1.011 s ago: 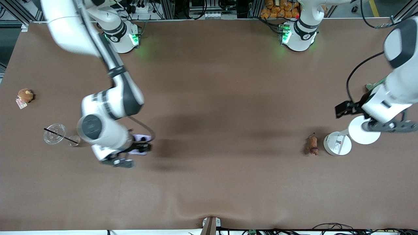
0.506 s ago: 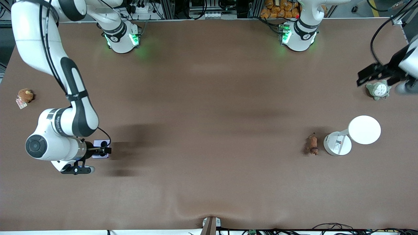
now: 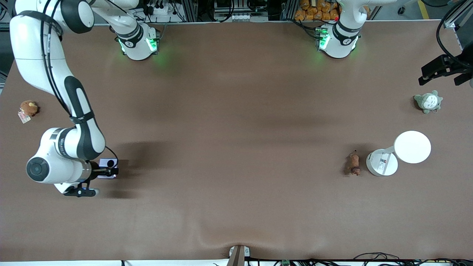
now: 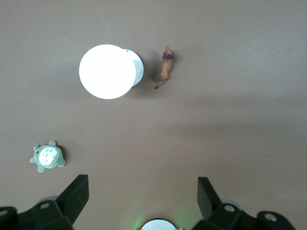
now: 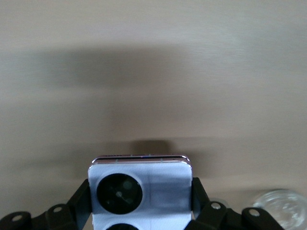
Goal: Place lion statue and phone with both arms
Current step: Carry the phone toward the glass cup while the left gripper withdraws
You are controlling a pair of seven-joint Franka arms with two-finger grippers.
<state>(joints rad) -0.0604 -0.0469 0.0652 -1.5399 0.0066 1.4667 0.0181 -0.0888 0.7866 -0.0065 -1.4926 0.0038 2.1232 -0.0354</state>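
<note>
Right hand [image 3: 111, 172] gripped phone [image 3: 106, 163] over worktop [image 3: 236, 111] toward right arm's end. Left hand [image 4: 140, 191] hung wide, empty; lion [image 3: 354, 164] lay beside white lamp [image 3: 382, 162]. Best lowered level, released gently.

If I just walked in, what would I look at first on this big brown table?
Probably the right end effector at the right arm's end of the table, holding the lavender phone with its round black cameras. Next, the tiny reddish-brown lion statue lying beside a white lamp toward the left arm's end. The left end effector hangs open high above the table near a small grey-green plush toy.
</note>
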